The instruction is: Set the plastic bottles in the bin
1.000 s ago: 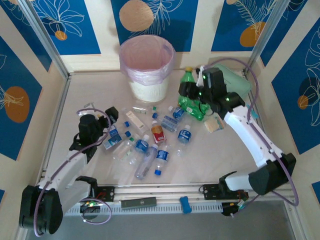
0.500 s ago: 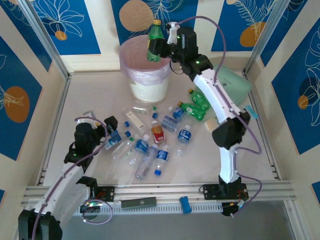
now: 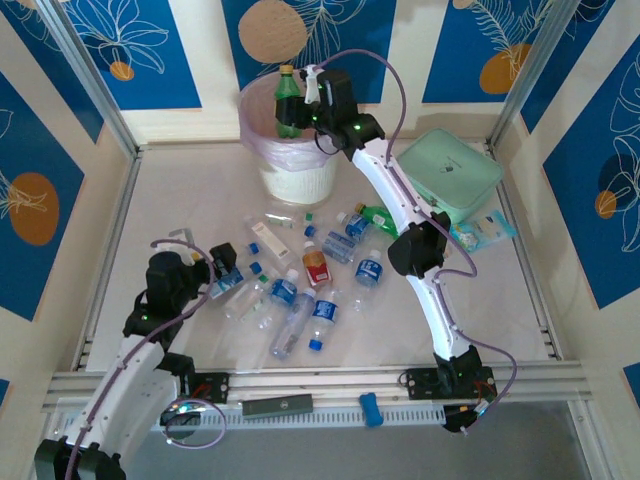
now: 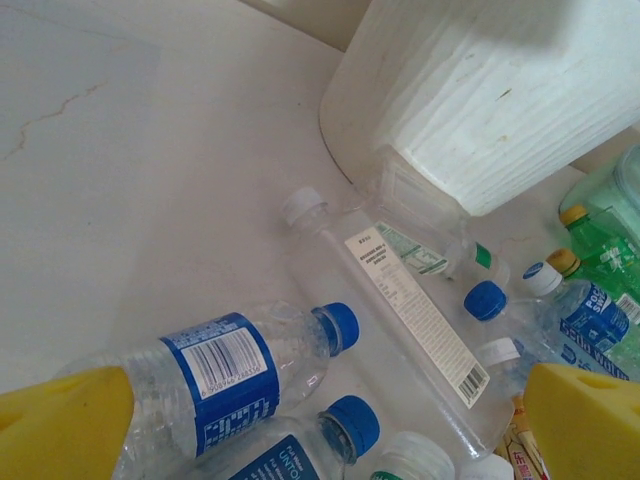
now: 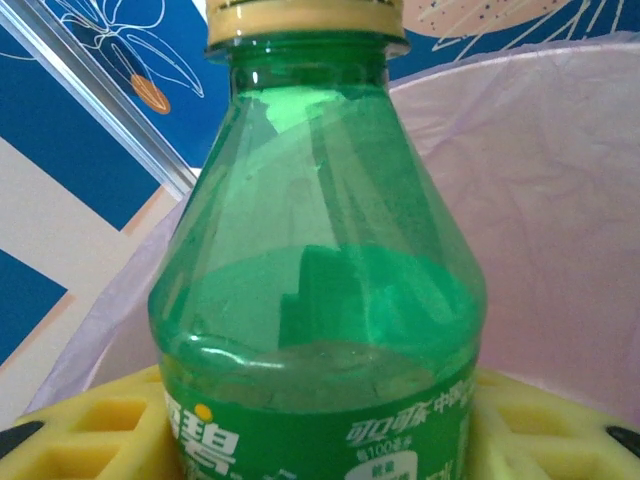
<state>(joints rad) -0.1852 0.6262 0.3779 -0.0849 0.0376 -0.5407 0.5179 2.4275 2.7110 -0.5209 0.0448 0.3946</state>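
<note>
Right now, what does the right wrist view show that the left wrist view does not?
Right wrist view: the right hand shut on a yellow-capped green bottle, upright over the pink bag. Left wrist view: the open left hand over clear bottles with blue caps lying on the table. Both: the bin, its inside in the first, its white outer wall in the second.

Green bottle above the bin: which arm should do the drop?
Right. Its fingers grip the green bottle upright over the bin; the left fingers stand open, low over clear bottles on the table.
</note>
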